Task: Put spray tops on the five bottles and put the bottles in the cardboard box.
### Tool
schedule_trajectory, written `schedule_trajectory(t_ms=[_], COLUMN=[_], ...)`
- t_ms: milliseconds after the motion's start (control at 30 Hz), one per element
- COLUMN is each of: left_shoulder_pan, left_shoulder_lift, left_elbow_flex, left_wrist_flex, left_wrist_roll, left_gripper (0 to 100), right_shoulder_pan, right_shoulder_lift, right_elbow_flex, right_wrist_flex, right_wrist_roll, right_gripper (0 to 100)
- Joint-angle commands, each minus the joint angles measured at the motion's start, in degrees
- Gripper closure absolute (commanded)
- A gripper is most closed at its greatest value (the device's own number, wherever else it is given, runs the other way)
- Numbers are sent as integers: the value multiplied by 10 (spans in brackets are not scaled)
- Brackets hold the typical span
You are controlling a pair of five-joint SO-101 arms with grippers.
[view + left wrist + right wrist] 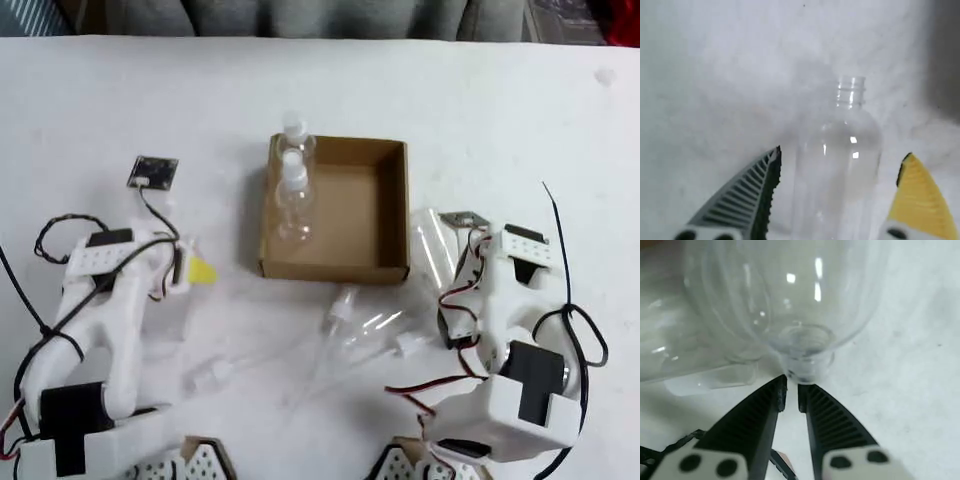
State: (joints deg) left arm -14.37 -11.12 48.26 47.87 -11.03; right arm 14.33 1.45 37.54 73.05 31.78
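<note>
Cardboard box sits mid-table, open side up, with two capped bottles along one wall: one lying on the floor of the box, the other at the far corner, its spray top over the rim.

On the left, the left gripper is spread wide, its grey finger and yellow finger on either side of an uncapped clear bottle — a gap shows on both sides, so neither pad touches it.

On the right, the right gripper has its two dark fingers drawn almost together with only a sliver between them and nothing clamped. Its tips sit right at the open mouth of another clear bottle, which lies on the table near the box's right wall.

In front of the box lie loose spray tops with one clear bottle — one spray top close to the left arm.
</note>
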Motion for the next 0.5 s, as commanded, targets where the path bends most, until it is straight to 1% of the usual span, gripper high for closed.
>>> schedule_trajectory(t_ms=[0,133,233,333,467], left_shoulder_pan=[-5,-3,-2,-2,-1], left_shoulder_lift=[-29,-26,0,48,101], left_elbow_flex=[-19,-30,-51,-101,-147], left_wrist_flex=[-25,-29,-23,18,39], left_wrist_roll=[4,3,3,4,4], left_gripper=[661,661,661,661,663], right_shoulder_pan=[-2,-2,-2,-2,-2], right_shoulder_lift=[-20,-20,-20,-20,-20], right_elbow_flex=[0,0,0,0,0], right_wrist_flex=[-2,-2,-1,-1,-1], right_wrist_roll=[2,2,2,2,2], right_gripper=[983,983,983,983,983])
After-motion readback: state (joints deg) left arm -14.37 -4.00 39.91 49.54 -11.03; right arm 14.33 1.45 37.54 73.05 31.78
